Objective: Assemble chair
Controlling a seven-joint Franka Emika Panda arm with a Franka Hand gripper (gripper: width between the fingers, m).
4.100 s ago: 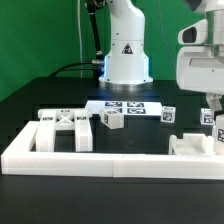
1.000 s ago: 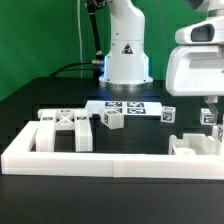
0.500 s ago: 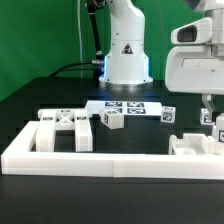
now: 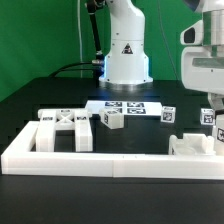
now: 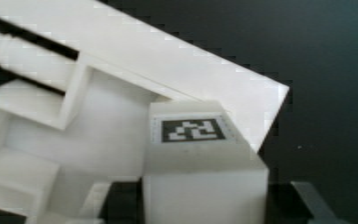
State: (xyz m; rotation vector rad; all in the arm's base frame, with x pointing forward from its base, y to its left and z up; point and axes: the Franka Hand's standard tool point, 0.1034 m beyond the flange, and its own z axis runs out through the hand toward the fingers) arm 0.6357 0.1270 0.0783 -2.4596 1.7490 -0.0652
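At the exterior view's right edge, the gripper [image 4: 212, 104] hangs over a small tagged block [image 4: 209, 118], partly out of shot. In the wrist view the jaws are closed on that block: a white post with its tag facing the camera and a dark finger on either flank. Close beside it is a larger ribbed part [image 5: 60, 120]; I cannot tell whether they touch. I also cannot tell whether the block is off the table.

Other chair parts:
- X-frame [image 4: 65, 130] on the left, just behind the wall [image 4: 110, 160].
- A loose cube [image 4: 112, 120] and a second cube [image 4: 168, 115] mid-table, near the marker board [image 4: 125, 106].
- A blocky part [image 4: 190, 145] on the near right, just beside the gripped block. It is likely the ribbed one.

Step, as judged: early — one small part is grasped and is being screwed into the part beside it.

The next move calls for opening the jaws to let go of the block where it is. Risk — the block could twist in the narrow grip.
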